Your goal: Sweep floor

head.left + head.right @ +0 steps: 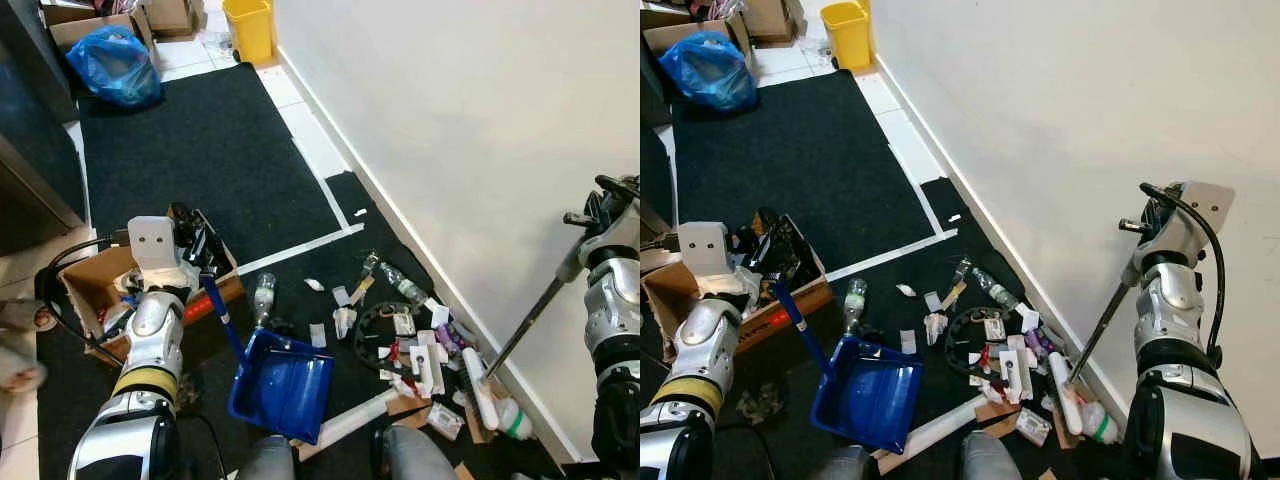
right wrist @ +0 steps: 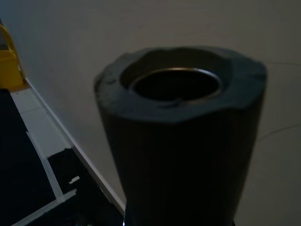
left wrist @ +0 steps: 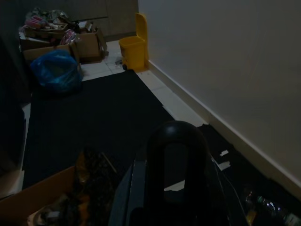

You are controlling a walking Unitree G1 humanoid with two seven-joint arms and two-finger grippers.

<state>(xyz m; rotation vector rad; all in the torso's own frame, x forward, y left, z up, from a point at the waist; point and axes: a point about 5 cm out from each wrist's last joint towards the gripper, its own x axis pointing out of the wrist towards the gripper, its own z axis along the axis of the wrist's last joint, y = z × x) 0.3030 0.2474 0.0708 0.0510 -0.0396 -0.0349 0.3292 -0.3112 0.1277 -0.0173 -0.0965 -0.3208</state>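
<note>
In the lower middle of the left eye view, the blue dustpan (image 1: 284, 386) rests on the dark floor mat (image 1: 200, 160), its long blue handle rising up and to the left into the left gripper (image 1: 205, 262), which is clenched on the handle's top. At the right edge, the right gripper (image 1: 1147, 228) is clenched around the upper end of the broom handle (image 1: 1103, 320); that grey pole slants down and to the left to the foot of the white wall (image 1: 1090, 120), and its hollow top end looms close in the right wrist view. Between dustpan and pole, a litter pile (image 1: 420, 350) of paper scraps, packets, plastic bottles and a black ring is spread along the skirting. An open cardboard box (image 1: 85, 285) sits just behind the left arm. In the upper left stand a blue bag (image 1: 115, 65) and a yellow bin (image 1: 249, 28).
</note>
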